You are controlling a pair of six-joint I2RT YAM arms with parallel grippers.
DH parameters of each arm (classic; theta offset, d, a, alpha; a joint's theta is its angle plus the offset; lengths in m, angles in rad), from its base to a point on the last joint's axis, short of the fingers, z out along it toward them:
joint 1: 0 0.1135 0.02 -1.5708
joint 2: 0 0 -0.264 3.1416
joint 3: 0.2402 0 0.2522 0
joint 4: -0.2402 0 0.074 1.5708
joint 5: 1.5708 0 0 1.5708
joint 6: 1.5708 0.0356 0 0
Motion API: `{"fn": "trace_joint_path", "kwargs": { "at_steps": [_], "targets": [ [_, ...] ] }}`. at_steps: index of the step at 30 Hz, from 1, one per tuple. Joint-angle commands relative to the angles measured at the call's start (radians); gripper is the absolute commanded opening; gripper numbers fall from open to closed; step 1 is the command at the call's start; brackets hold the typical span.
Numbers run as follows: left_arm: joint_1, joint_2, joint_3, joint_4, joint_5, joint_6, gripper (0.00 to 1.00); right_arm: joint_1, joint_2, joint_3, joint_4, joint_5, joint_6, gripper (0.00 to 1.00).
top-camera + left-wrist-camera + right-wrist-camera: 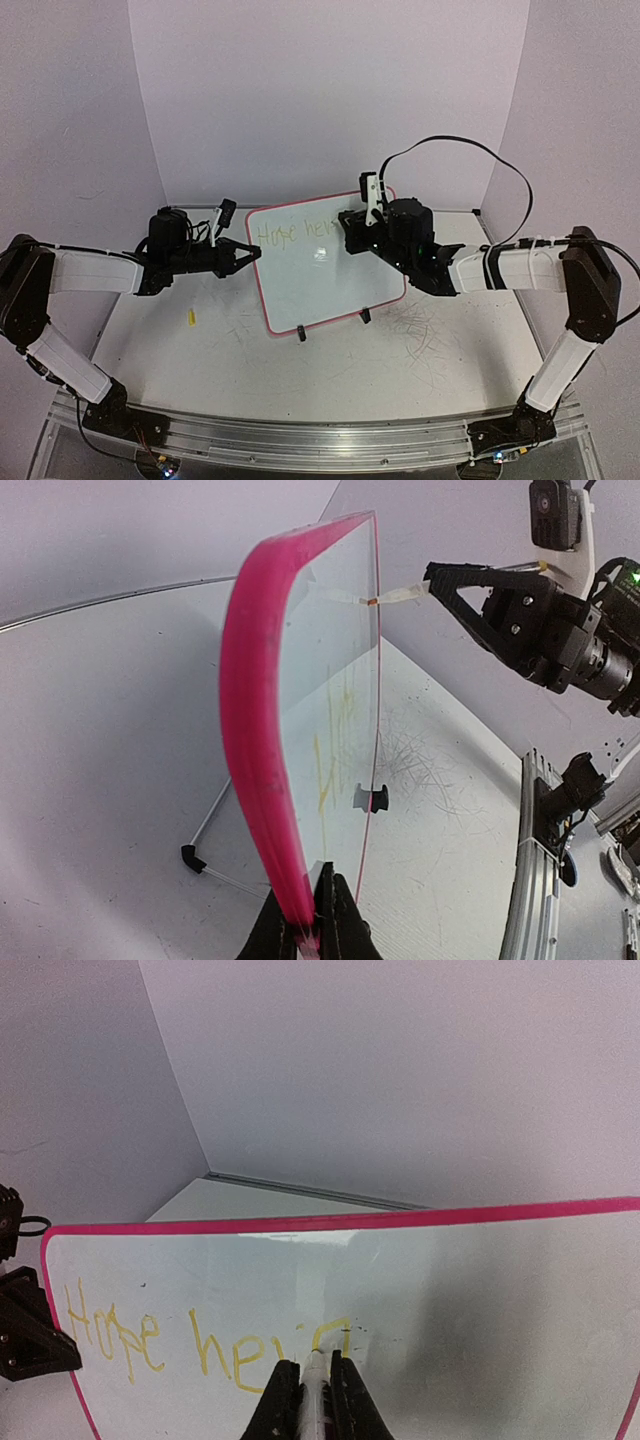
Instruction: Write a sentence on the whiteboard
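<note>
Clamping whiteboard (320,290) at its left edge with left gripper (243,256), jaws closed on the pink frame (255,730). Standing tilted mid-table on two clip feet (301,335); room on tabletop (150,340) left and front, back wall (320,100) close behind. Showing sentence (300,232) as yellow "Hope nev" along top edge. Pinching marker (317,1405) in right gripper (314,1368), tip touching board.

A small yellow piece (190,318), perhaps a pen cap, lies on the table (150,350) on the near side of the left gripper (248,256). Thin grey scratch marks (415,325) spread on the near side of the right gripper (350,228).
</note>
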Motion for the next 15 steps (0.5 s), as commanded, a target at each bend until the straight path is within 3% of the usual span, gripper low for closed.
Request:
{"fn": "trace_joint_path", "kwargs": {
  "at_steps": [1,15],
  "targets": [
    [0.005,-0.014,0.029,-0.017,-0.100,0.106,0.00,0.001,-0.010,-0.044,-0.018,0.007,0.026,0.00],
    [0.005,-0.014,0.029,-0.019,-0.103,0.106,0.00,0.000,-0.074,-0.055,0.001,0.073,-0.010,0.00]
  ]
}}
